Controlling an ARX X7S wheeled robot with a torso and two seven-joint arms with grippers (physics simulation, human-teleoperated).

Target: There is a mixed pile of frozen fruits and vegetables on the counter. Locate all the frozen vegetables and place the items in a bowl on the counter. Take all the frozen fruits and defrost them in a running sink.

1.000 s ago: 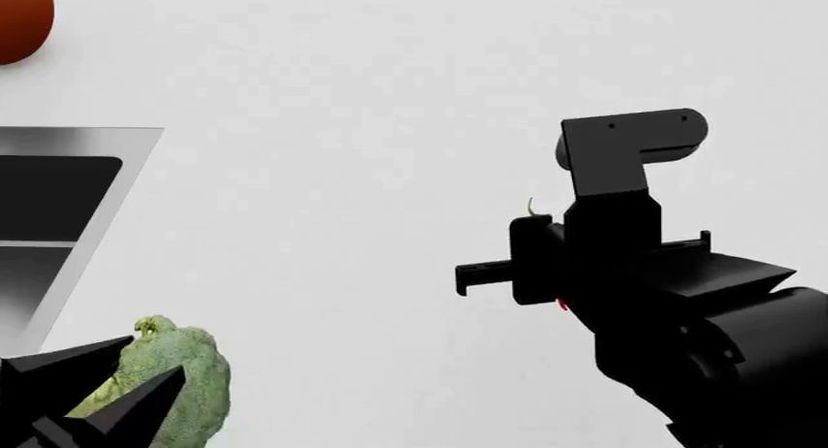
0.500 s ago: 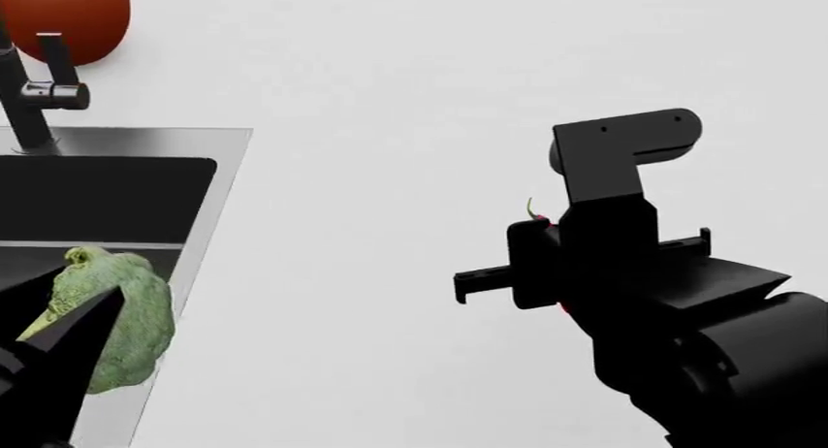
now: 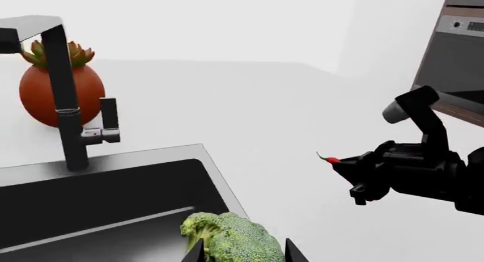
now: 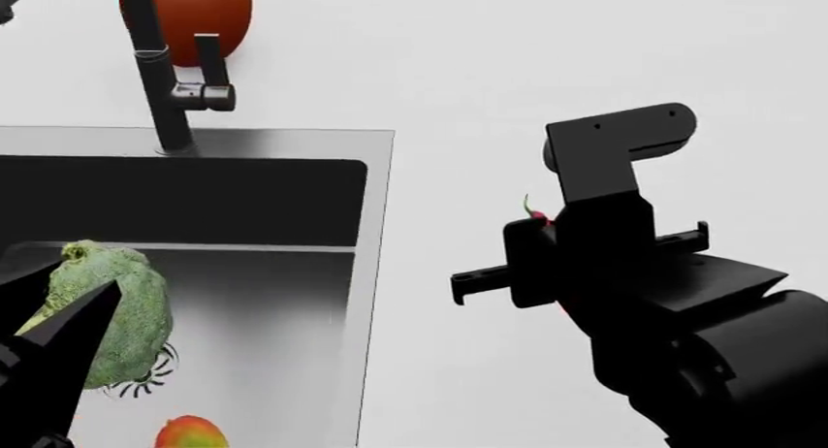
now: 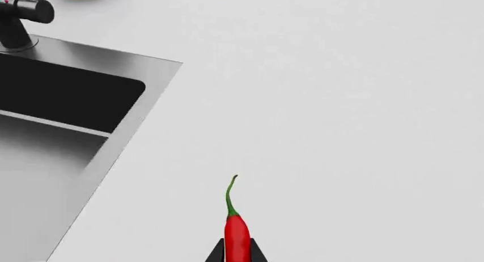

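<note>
A: Item one: broccoli (image 4: 111, 307), clamped in the left gripper (image 4: 58, 356), above the sink (image 4: 375, 273) at 9 o'clock.
B: A vegetable; carry it clear of the basin to the bowl, unseen here, and keep the grip firm.
A: Item two: chili (image 5: 236, 231), pinched by the right gripper (image 5: 236, 252), over the counter (image 4: 544, 60) at 3 o'clock.
B: Sink contents: mango (image 4: 189, 433) near the drain (image 4: 153, 375).

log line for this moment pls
left gripper: holds broccoli over sink | right gripper: holds chili over counter | mango in sink
</note>
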